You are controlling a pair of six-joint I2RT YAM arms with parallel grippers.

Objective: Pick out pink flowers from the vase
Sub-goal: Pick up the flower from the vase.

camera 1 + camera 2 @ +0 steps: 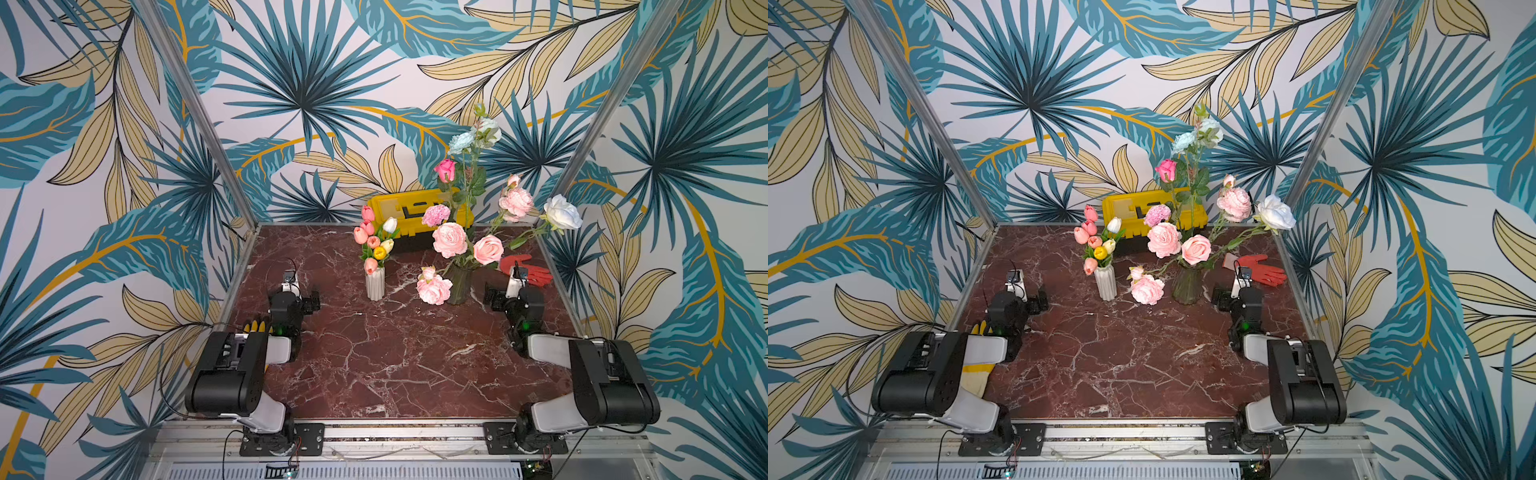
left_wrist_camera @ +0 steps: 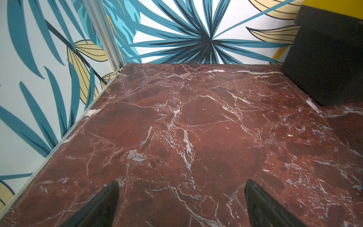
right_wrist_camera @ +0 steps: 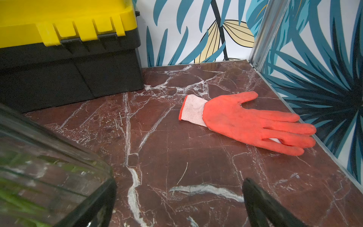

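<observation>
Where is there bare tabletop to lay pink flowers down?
Widest free patch: table centre and near half, between left gripper and right gripper, in front of the white vase and glass vase. Also far left corner, beside the toolbox. Crowded: far right, around glass vase, low pink peony, red glove.

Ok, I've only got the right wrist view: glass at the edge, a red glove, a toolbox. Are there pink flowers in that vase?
Observer: Yes, several pink flowers stand in the glass vase.
Operator: Anything in it I should leave?
Observer: A white rose, leaning out toward the glove side.
</observation>
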